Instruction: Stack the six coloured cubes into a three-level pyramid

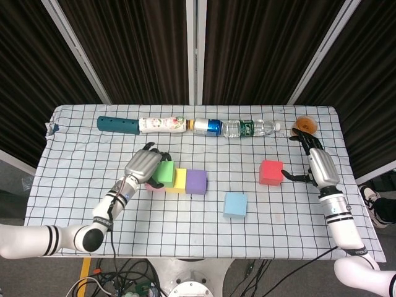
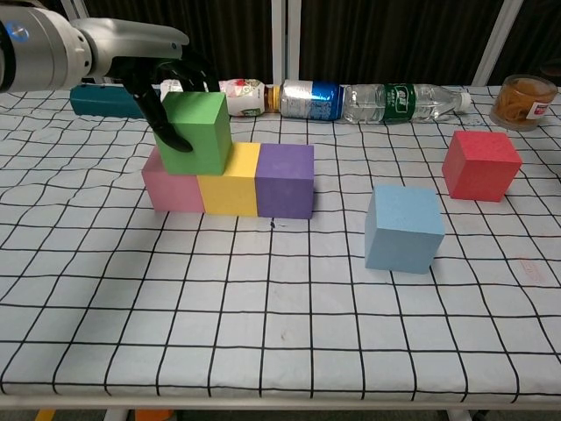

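Note:
A pink cube (image 2: pixel 172 189), a yellow cube (image 2: pixel 230 180) and a purple cube (image 2: pixel 285 181) stand side by side in a row left of the table's centre. On top, over the pink and yellow ones, sits a green cube (image 2: pixel 195 132) (image 1: pixel 164 173), gripped by my left hand (image 2: pixel 162 83) (image 1: pixel 143 165) from the left and behind. A light blue cube (image 2: pixel 402 227) (image 1: pixel 235 205) stands alone to the right. The red cube (image 2: pixel 479 165) (image 1: pixel 270 172) is at the far right, with my right hand (image 1: pixel 314 164) just beside it, fingers spread and holding nothing.
Along the table's back lie a teal tube (image 2: pixel 105 99), a white bottle (image 2: pixel 237 95), a blue can (image 2: pixel 308 98) and a clear bottle (image 2: pixel 399 103). An amber cup (image 2: pixel 523 102) stands at the back right.

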Controlling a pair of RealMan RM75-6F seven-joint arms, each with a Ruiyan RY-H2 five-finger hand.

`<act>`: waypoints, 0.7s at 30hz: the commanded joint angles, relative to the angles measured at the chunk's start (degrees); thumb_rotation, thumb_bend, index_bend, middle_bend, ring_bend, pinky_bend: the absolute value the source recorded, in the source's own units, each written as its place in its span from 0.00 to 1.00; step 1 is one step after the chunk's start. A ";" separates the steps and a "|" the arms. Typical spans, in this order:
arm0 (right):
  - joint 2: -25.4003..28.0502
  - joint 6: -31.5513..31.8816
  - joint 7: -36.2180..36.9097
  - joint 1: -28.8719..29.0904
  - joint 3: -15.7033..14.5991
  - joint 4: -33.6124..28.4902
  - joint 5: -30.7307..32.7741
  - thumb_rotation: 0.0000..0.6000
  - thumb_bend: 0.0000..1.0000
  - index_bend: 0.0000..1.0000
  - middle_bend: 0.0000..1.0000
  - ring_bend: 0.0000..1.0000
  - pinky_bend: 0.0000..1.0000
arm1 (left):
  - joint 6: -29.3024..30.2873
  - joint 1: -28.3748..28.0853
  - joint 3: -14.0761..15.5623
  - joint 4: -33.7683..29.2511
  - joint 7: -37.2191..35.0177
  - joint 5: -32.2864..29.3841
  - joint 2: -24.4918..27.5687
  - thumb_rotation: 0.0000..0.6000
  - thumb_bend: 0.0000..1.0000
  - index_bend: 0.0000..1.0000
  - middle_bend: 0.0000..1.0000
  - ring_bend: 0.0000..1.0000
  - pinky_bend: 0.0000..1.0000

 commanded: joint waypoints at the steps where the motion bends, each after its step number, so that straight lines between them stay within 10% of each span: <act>1: 0.09 -0.06 0.04 -0.04 -0.04 -0.05 0.02 1.00 0.11 0.03 0.20 0.01 0.00 | -0.14 0.04 0.06 -0.09 -0.14 0.28 0.06 1.00 0.12 0.21 0.27 0.16 0.07; 21: 3.09 -2.91 -6.03 -0.53 -3.25 -0.95 1.81 1.00 0.17 0.03 0.21 0.01 0.00 | 6.17 8.74 -1.23 -6.32 -10.84 12.92 8.57 1.00 0.11 0.10 0.15 0.06 0.06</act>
